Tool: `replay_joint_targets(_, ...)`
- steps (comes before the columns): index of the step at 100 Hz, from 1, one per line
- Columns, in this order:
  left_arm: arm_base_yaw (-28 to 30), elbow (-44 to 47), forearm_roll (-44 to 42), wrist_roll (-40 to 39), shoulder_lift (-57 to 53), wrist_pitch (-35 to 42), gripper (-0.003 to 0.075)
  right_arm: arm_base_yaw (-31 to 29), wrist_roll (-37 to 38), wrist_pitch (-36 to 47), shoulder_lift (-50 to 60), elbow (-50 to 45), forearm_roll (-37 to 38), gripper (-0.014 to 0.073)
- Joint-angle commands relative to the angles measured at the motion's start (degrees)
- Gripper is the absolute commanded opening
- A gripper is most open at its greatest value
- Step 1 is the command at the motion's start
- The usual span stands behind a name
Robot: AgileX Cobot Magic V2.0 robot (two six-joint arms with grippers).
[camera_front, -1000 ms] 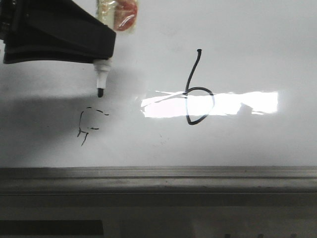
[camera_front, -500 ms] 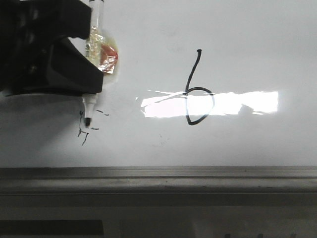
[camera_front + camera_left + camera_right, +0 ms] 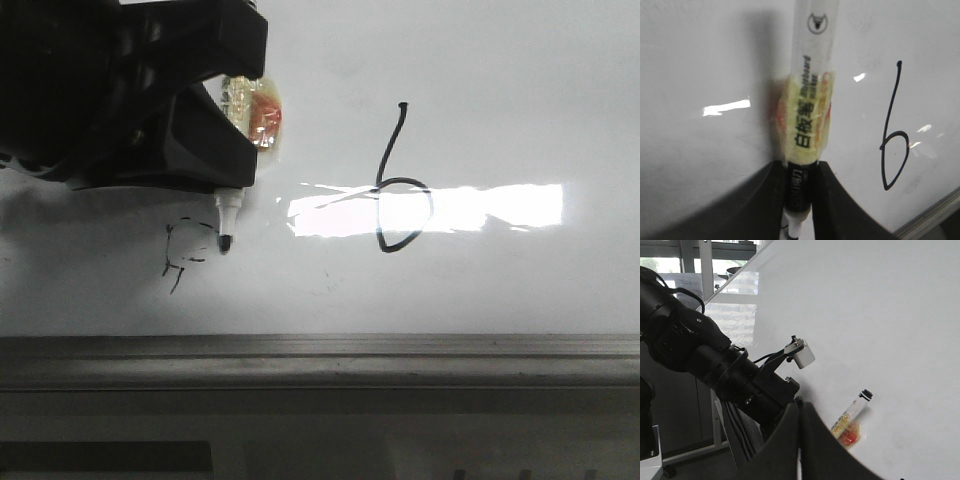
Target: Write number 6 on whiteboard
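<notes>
Since before, the left gripper [image 3: 228, 190] slid right; its jaws clamp the marker [image 3: 225, 222], tip by the scribble [image 3: 180, 255]. On the whiteboard [image 3: 480, 90], the number 6 [image 3: 398, 185] sits at three o'clock of it. Right gripper [image 3: 799, 440] jaws look together.

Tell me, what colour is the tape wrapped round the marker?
Yellowish tape with an orange-red patch, clearest in the left wrist view.

1 whiteboard [image 3: 500, 60], 1 marker [image 3: 228, 222], 2 drawn marks
</notes>
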State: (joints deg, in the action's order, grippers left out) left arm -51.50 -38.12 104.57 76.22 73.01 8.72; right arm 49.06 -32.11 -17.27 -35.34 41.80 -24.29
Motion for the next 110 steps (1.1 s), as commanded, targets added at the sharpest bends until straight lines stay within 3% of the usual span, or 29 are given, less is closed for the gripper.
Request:
replay_joint_targets(1,0.7,-0.1,0.2,-0.1,2.1,11.7,-0.0020,-0.4,-0.4,3.8,0.2,2.1,-0.2,-0.0064)
replay_joint_targets(31,0.7,-0.1,0.2,-0.3,2.3,14.3,-0.0013,-0.4,-0.4,3.8,0.2,2.1,-0.2,-0.0064)
replay_joint_targets(38,0.7,-0.1,0.2,-0.3,2.3,14.3,0.0049,-0.4,-0.4,3.8,0.2,2.1,-0.2,-0.0064)
replay_joint_targets(57,0.7,-0.1,0.2,-0.3,2.3,14.5,0.0352,-0.4,-0.4,3.8,0.2,2.1,-0.2,-0.0064)
replay_joint_targets(80,0.7,-0.1,0.2,-0.3,2.3,14.9,0.0392,-0.4,-0.4,3.8,0.2,2.1,-0.4,-0.0064)
replay_joint_targets(97,0.7,-1.3,-0.3,-0.3,1.8,14.8,0.0552,-0.4,-0.4,3.8,0.2,2.1,-0.5,-0.0063)
replay_joint_targets(110,-0.2,-1.3,-0.6,-0.1,-3.0,15.0,0.0572,-0.4,-0.4,2.2,1.2,2.0,2.4,-0.0062)
